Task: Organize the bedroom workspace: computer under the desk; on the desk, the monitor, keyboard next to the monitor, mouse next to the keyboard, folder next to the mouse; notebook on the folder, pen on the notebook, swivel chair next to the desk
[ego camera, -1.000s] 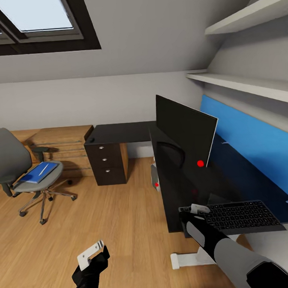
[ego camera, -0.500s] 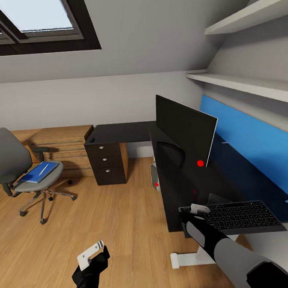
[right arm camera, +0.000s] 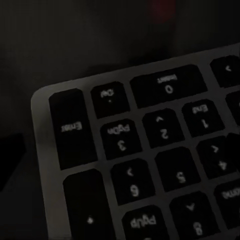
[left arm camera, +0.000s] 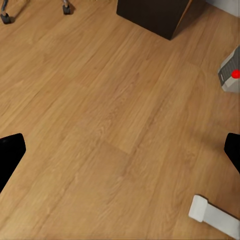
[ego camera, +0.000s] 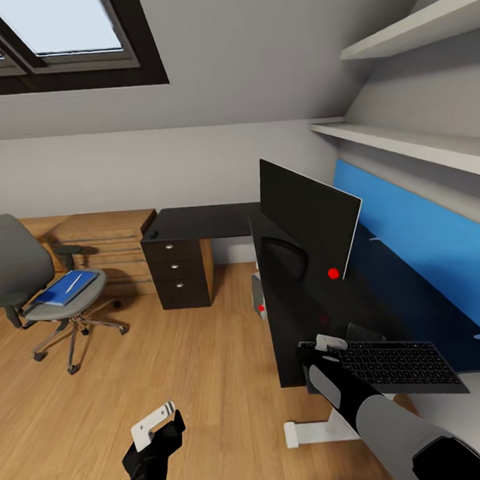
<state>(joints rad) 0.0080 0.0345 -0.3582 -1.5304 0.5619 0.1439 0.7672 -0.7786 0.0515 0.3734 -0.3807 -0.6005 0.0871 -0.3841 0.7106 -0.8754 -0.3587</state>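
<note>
Right gripper [ego camera: 332, 345] open over keyboard [ego camera: 399, 363] near end, lower right; keyboard's long axis runs left-right, tilted. Left gripper [ego camera: 154, 423] apart, lower left over floor [ego camera: 206, 371].

Blue folder [ego camera: 63, 288], grey swivel chair [ego camera: 17, 273], glossy black desk [ego camera: 203, 221].

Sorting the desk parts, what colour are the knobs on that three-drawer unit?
Silver, on the black three-drawer unit under the glossy black desk; clearest in the head view.
</note>
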